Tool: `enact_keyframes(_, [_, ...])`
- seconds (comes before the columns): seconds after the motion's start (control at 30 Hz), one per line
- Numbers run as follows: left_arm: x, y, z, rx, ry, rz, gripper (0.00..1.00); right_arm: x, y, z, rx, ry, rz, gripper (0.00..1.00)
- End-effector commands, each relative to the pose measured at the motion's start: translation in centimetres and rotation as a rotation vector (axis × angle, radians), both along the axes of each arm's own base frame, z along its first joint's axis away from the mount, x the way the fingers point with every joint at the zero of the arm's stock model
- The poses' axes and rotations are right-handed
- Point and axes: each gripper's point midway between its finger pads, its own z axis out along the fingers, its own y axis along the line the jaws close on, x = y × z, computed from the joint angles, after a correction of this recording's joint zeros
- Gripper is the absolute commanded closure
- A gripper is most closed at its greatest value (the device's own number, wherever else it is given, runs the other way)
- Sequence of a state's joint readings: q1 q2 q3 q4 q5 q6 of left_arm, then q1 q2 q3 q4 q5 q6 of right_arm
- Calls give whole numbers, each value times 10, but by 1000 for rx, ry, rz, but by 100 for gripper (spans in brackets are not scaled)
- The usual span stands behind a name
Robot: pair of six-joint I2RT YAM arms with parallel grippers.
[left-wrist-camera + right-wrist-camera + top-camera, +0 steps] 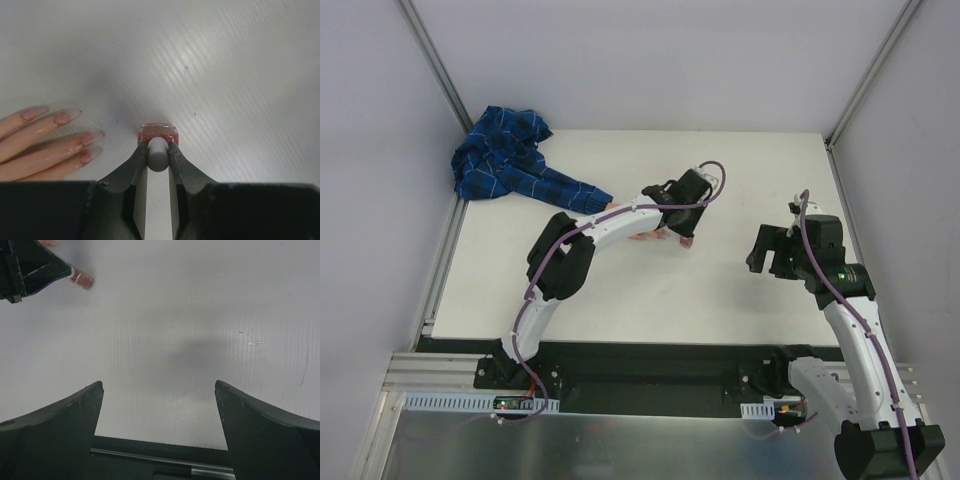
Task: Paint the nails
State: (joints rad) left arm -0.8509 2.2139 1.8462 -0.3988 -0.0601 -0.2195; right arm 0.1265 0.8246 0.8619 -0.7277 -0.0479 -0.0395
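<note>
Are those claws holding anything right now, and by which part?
The left gripper pinches the small polish bottle by its pale cap, one finger each side. The right gripper is open, holding nothing.

Blue plaid sleeve [505, 165], pink nails [61, 118], reddish glitter bottle [158, 134] w/ grey cap [158, 155]

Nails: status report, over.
Left gripper shut on polish bottle at its cap. Right gripper open, empty. Nails beside bottle, not touching. Nothing in the way.
</note>
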Motion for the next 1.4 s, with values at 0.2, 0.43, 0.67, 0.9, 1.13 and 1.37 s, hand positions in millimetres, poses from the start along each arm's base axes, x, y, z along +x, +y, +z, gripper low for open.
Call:
enact_keyframes(0.2, [-105,28,150,-299,87,-397,100,3,81,38,244,-158,427,2])
enact_keyframes(0.43, [-114,55,192,-402,170,-177,100,-4,131,54,79,-416,668,6])
enact_keyframes(0.67, [-129,64,209,-497,351,10,100,2,162,70,14,-597,748,13])
enact_keyframes(0.9, [-127,66,221,-531,364,90,100,9,189,71,-23,-629,810,19])
enact_keyframes(1.13, [-123,61,211,-513,391,100,100,14,208,77,-14,-618,886,34])
enact_keyframes(1.37, [-119,64,204,-485,385,115,100,19,212,78,-16,-618,903,53])
